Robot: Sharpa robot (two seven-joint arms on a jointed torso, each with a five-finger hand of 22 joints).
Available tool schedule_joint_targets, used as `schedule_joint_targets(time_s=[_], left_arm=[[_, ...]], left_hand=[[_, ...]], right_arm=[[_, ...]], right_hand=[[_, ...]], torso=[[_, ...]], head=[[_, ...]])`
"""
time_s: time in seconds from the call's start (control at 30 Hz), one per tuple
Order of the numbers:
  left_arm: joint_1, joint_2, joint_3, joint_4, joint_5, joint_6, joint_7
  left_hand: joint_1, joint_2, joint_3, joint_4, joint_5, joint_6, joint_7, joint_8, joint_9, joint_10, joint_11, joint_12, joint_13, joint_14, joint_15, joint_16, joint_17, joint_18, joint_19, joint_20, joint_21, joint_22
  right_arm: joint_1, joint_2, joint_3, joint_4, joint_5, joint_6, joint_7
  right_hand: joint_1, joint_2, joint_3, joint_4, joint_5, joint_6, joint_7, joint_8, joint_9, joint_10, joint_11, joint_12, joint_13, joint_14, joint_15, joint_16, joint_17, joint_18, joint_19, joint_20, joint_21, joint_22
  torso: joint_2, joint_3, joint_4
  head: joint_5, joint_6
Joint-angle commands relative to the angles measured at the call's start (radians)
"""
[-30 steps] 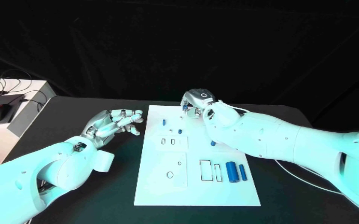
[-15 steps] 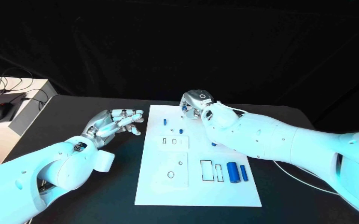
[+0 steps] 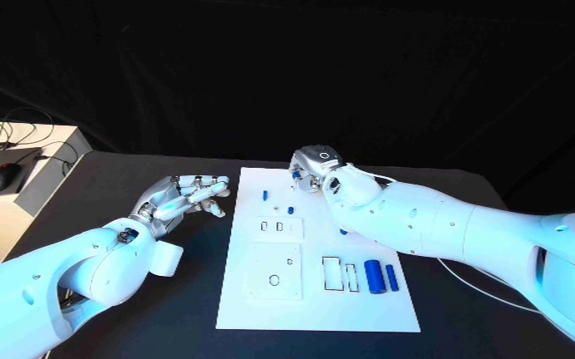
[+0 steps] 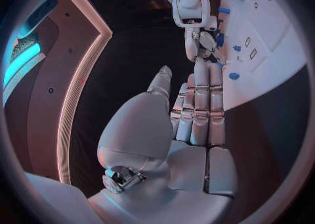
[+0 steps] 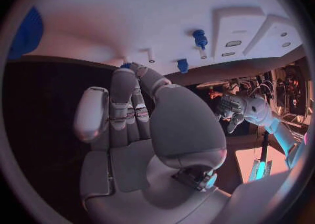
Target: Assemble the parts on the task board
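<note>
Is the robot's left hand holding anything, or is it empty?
Empty. The left hand hovers above the table beside the task board, and the left wrist view shows its fingers stretched straight with nothing between them.

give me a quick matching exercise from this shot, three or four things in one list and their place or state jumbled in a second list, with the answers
Things
1. left hand
2. right hand
3. two blue cylinders
4. task board

Places or states
A. lying side by side on the near right part of the board
B. at the far edge of the board, fingers curled by a small blue part
C. white plate in the middle of the black table
D. over the black table beside the board's left edge, holding nothing

Pairs: 1-D, 2-B, 3-A, 4-C
</note>
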Motion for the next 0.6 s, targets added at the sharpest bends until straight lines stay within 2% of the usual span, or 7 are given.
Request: schedule_joint_targets(time_s=[0.03, 0.37, 0.53, 0.6], left_arm=[[0.0, 0.0, 0.001, 0.004, -0.006, 0.018, 0.003], [0.0, 0.003, 0.002, 0.002, -0.006, 0.018, 0.002], [0.0, 0.004, 0.002, 0.0, -0.006, 0.018, 0.002], [0.0, 0.004, 0.002, 0.0, -0.006, 0.017, 0.002]], left_hand=[[-0.007, 0.001, -0.002, -0.007, -0.006, -0.005, 0.0, -0.003, -0.001, -0.007, 0.002, -0.001, 0.001, -0.004, 0.0, 0.0, -0.001, 0.015, 0.0, 0.007, 0.002, -0.001], [-0.007, 0.001, -0.002, -0.007, -0.006, -0.005, 0.0, -0.003, -0.001, -0.007, 0.002, -0.001, 0.001, -0.004, 0.0, 0.0, -0.001, 0.015, 0.0, 0.007, 0.002, -0.001], [-0.007, 0.001, -0.002, -0.007, -0.006, -0.005, 0.0, -0.003, -0.001, -0.007, 0.002, -0.001, 0.001, -0.004, 0.0, 0.0, -0.001, 0.015, 0.0, 0.007, 0.002, -0.001], [-0.007, 0.001, -0.002, -0.007, -0.006, -0.005, 0.0, -0.003, -0.001, -0.007, 0.002, -0.001, 0.001, -0.004, 0.0, 0.0, -0.001, 0.015, 0.0, 0.007, 0.002, -0.001]], right_arm=[[-0.001, 0.002, 0.0, -0.004, -0.018, 0.019, -0.002], [-0.002, 0.011, 0.0, -0.016, -0.017, 0.016, 0.002], [-0.002, 0.016, 0.0, -0.021, -0.015, 0.012, 0.007], [-0.002, 0.018, 0.0, -0.024, -0.013, 0.012, 0.01]], right_hand=[[0.0, -0.001, -0.003, -0.002, 0.0, -0.002, 0.005, -0.003, -0.001, 0.088, -0.046, 0.003, 0.005, -0.001, -0.005, -0.007, 0.002, 0.019, 0.07, -0.006, -0.005, 0.001], [-0.004, -0.007, -0.007, 0.004, -0.009, -0.013, 0.007, -0.003, -0.001, 0.076, -0.042, 0.002, 0.004, -0.001, -0.003, -0.015, 0.0, 0.023, 0.069, -0.004, -0.025, -0.008], [-0.013, -0.022, -0.005, 0.015, -0.027, -0.032, 0.01, -0.003, -0.002, 0.053, -0.035, 0.002, 0.003, 0.0, 0.002, -0.02, -0.002, 0.027, 0.069, 0.0, -0.04, -0.016], [-0.018, -0.029, -0.001, 0.019, -0.03, -0.044, 0.014, -0.004, -0.002, 0.024, -0.026, 0.001, 0.001, 0.0, 0.006, -0.022, -0.004, 0.031, 0.068, 0.003, -0.052, -0.024]], torso=[[0.003, -0.0005, 0.0007], [0.003, -0.0022, 0.001], [0.003, -0.0029, 0.0009], [0.004, -0.003, 0.001]], head=[[0.002, 0.0], [0.002, -0.004], [0.002, -0.003], [0.002, -0.002]])
